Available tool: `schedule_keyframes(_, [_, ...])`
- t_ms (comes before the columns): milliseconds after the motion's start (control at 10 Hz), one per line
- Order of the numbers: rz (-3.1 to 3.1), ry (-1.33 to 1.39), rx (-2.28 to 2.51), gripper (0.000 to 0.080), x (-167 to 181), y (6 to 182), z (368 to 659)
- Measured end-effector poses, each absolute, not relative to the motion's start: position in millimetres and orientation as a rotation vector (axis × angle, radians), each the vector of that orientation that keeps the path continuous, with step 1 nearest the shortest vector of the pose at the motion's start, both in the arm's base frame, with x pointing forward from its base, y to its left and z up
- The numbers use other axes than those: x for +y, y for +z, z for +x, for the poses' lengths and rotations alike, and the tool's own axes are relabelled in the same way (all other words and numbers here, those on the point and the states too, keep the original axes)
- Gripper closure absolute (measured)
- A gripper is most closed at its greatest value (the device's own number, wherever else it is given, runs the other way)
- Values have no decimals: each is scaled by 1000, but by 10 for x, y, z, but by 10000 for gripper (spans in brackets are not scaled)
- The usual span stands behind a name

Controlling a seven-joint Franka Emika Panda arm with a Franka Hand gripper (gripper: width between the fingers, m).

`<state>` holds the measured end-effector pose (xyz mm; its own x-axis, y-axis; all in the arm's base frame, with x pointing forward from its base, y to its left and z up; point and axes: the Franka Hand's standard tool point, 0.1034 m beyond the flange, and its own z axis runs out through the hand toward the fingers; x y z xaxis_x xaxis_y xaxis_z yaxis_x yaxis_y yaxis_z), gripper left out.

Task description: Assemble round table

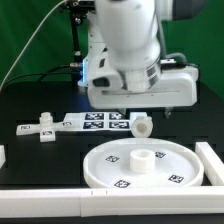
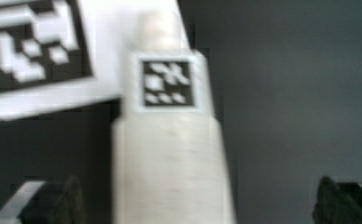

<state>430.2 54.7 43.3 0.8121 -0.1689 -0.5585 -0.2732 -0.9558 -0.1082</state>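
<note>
Gripper (image 2: 196, 200) jaws stand wide apart, either side of the tagged post (image 2: 169, 150), untouched, lying near the disc (image 1: 105, 162).

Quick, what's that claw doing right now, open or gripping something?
The claw: open, gripping nothing; the post shows in the gap, untouched.

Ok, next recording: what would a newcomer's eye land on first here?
The big white disc with its raised centre hub lies flat on the black table, filling the foreground of the exterior view. Behind it stands the bulky white arm. In the wrist view, a tagged white post fills the middle, between the dark fingers of the open end effector.
</note>
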Motion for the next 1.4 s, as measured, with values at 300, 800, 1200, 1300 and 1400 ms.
schedule_keyframes(300, [-2682,1133,335,150,554,427,4360])
schedule_keyframes(800, [-2571,1350,373,150,516,393,4364])
schedule_keyframes(1200, [-2572,1350,373,150,515,332,4411])
schedule_keyframes(1300, [-2576,1349,383,150,501,242,4338])
schedule_keyframes(1400, [-2574,1361,386,150,512,185,4262])
